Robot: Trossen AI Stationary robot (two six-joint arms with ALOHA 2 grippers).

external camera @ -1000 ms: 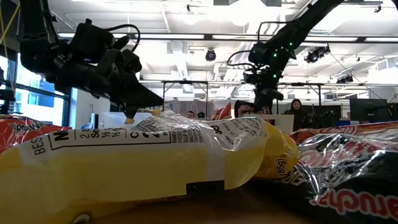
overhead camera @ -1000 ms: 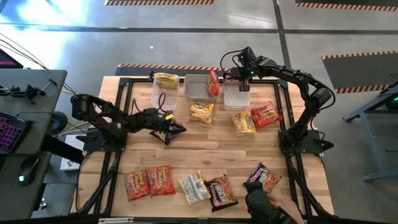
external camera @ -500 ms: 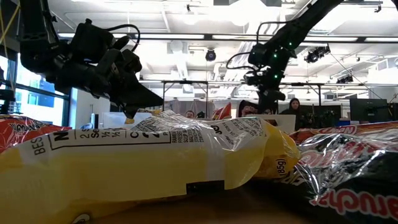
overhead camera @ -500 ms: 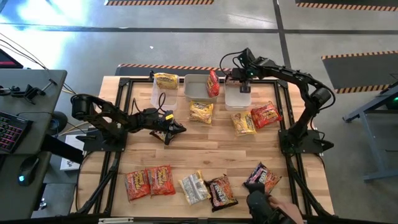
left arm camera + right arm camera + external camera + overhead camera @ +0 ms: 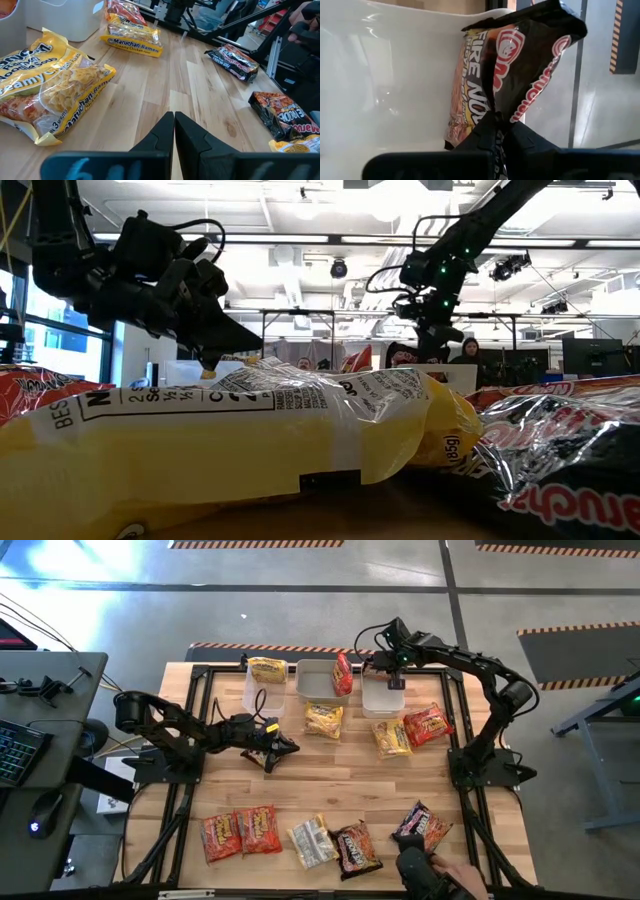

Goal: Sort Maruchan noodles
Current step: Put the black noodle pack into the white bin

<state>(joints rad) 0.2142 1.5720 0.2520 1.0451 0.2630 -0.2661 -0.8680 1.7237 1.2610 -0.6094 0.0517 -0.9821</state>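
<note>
My right gripper [image 5: 393,673] is at the far side, shut on a dark Maruchan packet [image 5: 520,60] over the right-hand clear tub [image 5: 380,698]. My left gripper [image 5: 292,748] hovers shut and empty above the middle of the table, near a yellow packet [image 5: 50,95]. One yellow packet [image 5: 267,669] lies across the left tub's rim. A red-orange packet [image 5: 343,673] leans on the middle tub's right wall. Other packets lie flat mid-table [image 5: 391,737] and in a row along the near edge [image 5: 258,830]. My right gripper pinches one crimped end of the dark packet [image 5: 496,116] between its two fingers. The fingers come steeply from above. The packet hangs below them inside the white tub walls [image 5: 395,75], lifted off the table. I cannot tell whether its lower end touches the tub.
A person's bare hand [image 5: 420,875] reaches in at the near right edge, beside a dark packet [image 5: 424,824]. Black frame rails [image 5: 200,690] run along the table's sides. Bare wood shows between the mid-table packets and the near row.
My right gripper has tipped a little over the right tub, staying shut, and the dark packet has swung slightly with it.
</note>
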